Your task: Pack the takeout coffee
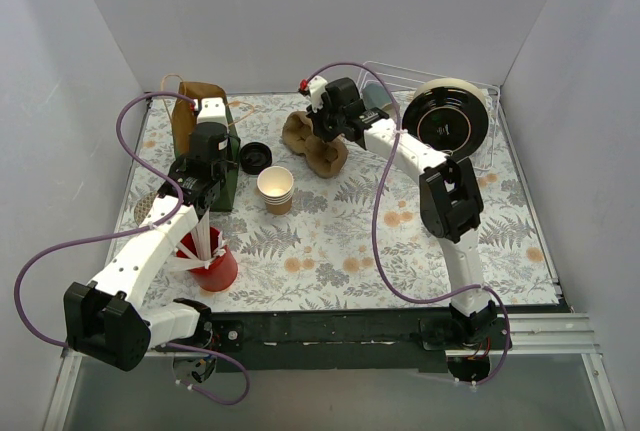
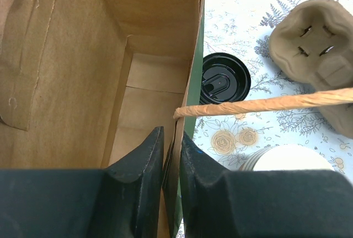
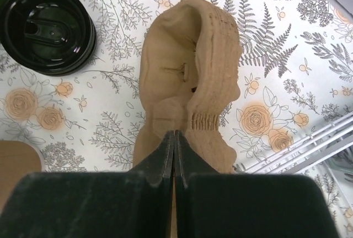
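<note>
cup (image 1: pixel 276 189) is standing upright and unlidded on the table (image 1: pixel 310 241), near both the bag (image 1: pixel 185 116) and the carrier (image 1: pixel 325 161), with its black lid (image 1: pixel 255 157) lying flat just beside it, closer to the bag. left gripper (image 2: pixel 172 138) is clamping the top edge of the bag's wall, one finger inside and one outside. right gripper (image 3: pixel 175 138) is over the middle of the pulp carrier, jaws pressed together on nothing. the cup is looking light and thin-walled, so a hard squeeze is probably going to dent it. taking it around the wall just under the rolled rim seems safest. the lid is looking smooth and shallow, likely slipping unless taken by its edge. whether the cup is holding any drink i cannot tell.
</note>
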Available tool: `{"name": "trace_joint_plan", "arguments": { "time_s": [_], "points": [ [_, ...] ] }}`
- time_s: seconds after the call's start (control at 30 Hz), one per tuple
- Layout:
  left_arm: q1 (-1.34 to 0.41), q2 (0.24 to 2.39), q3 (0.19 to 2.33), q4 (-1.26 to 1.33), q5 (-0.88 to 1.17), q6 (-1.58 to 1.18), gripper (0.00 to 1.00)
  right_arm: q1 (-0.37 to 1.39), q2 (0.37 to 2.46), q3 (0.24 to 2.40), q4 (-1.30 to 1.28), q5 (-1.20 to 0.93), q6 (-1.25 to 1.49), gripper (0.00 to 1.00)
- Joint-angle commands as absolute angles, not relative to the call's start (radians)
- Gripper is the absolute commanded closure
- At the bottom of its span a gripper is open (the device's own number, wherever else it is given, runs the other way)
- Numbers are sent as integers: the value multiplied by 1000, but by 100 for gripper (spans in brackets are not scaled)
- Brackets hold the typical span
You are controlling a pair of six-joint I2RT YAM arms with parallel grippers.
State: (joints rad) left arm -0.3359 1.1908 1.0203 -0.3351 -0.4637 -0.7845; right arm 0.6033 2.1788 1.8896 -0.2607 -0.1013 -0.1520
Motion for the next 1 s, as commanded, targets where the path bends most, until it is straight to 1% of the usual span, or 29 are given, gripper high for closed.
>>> {"name": "trace_joint_plan", "arguments": {
  "time_s": [0.0,0.2,0.27,0.3,0.37,0.43,0.47,0.53,0.57,0.63,0.83,0.97],
  "points": [
    [-334,1206,1000,-370,-462,-790,85,598,2112,1876,-195,-107,-118,99],
    [-334,1207,1000,-370,-462,-790,85,598,2083,1816,-146,-114,-104,99],
    [-334,1207,1002,-370,-462,-790,85,598,2083,1812,-143,-104,-156,99],
    [-334,1206,1002,-371,-463,-790,85,598,2088,1833,-178,-116,-179,95],
    [-334,1203,999,-370,-463,-790,85,601,2094,1848,-207,-79,-205,83],
    [-334,1204,997,-370,-463,-792,85,612,2067,1795,-174,-63,-236,78],
    [-334,1204,997,-370,-466,-792,85,617,2054,1774,-152,-37,-248,71],
    [-334,1206,1000,-371,-465,-792,85,637,2034,1732,-121,-6,-288,68],
    [-334,1206,1000,-370,-463,-792,85,641,2031,1724,-115,26,-297,62],
    [-334,1206,1002,-371,-465,-792,85,650,2034,1720,-115,58,-317,58],
    [-334,1206,1003,-373,-463,-792,85,670,2065,1738,-141,118,-370,59],
    [-334,1212,1006,-373,-460,-793,85,684,2072,1737,-152,153,-385,63]
  ]
}}
